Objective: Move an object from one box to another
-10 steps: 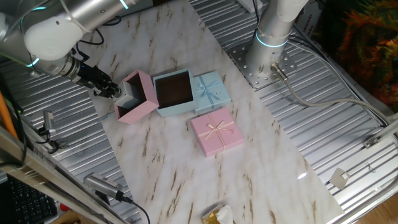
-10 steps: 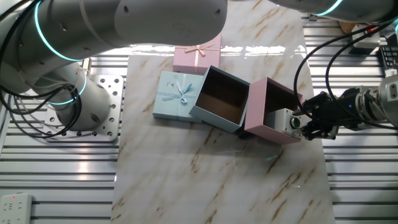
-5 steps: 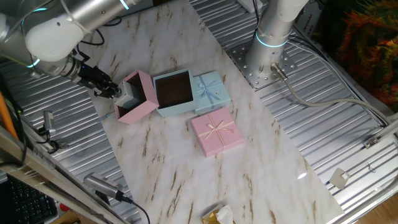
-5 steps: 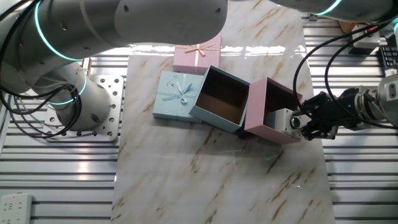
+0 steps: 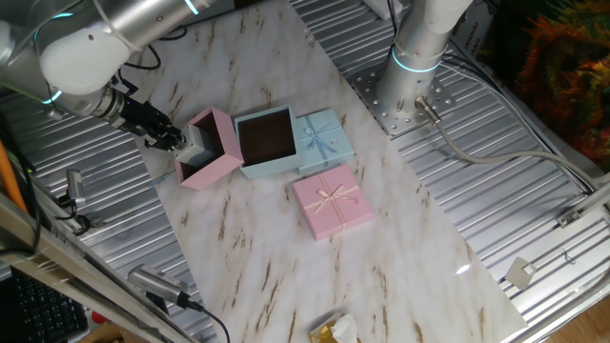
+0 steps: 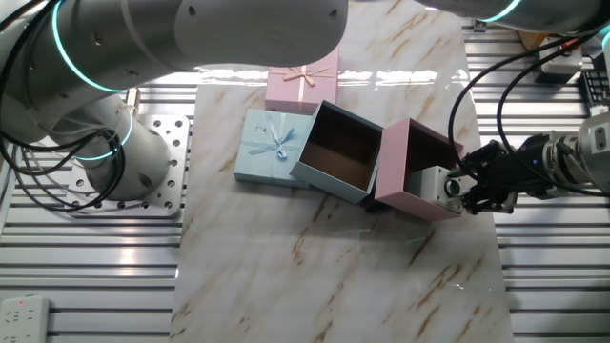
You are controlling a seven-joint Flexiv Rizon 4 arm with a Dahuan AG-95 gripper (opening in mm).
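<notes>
The pink box [image 5: 212,148] [image 6: 416,170] stands upright against the light blue box [image 5: 265,139] [image 6: 340,152], its brown-lined mouth facing up. The small white object [image 6: 432,182] [image 5: 197,149] sits in that mouth, its dark green round part toward the gripper. My gripper [image 6: 467,190] [image 5: 174,139] reaches down in at a slant from the table edge, and its two dark fingers straddle the object's outer end, shut on it. The blue box stands upright with nothing visible inside.
A light blue lid with a bow [image 5: 325,135] [image 6: 270,146] lies beside the blue box, and a pink lid with a bow [image 5: 332,200] [image 6: 303,84] lies just past it. The arm's base [image 5: 416,52] [image 6: 129,143] stands on ribbed metal beside the marble mat.
</notes>
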